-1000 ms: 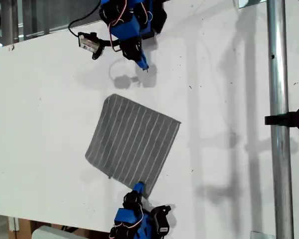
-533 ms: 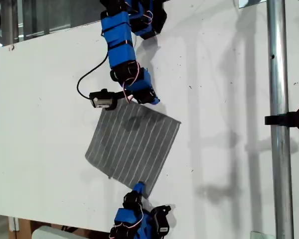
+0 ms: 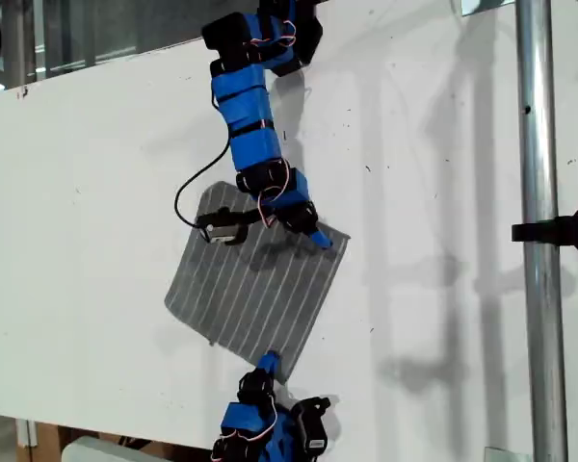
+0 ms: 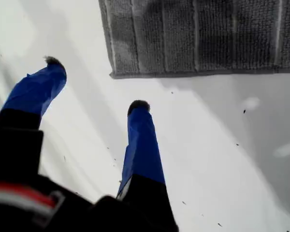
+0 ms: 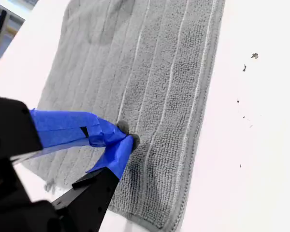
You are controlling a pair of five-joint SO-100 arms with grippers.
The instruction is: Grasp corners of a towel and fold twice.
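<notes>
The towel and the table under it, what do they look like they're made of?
The towel looks like soft woven terry or microfibre cloth: grey, matte, with a nubbly looped texture, thin pale stripes and a stitched hem along its edge. The table looks like a hard, smooth white board, perhaps laminate or painted; it shows a soft sheen and small dark specks.

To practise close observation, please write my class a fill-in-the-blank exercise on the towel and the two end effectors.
1. My first gripper has its jaws ___.
2. My second gripper, tips on the towel, has its jaws ___.
3. The grey towel carries thin pale ___.
4. The towel lies on a ___ table.

Missing words: open; shut; stripes; white.
</notes>
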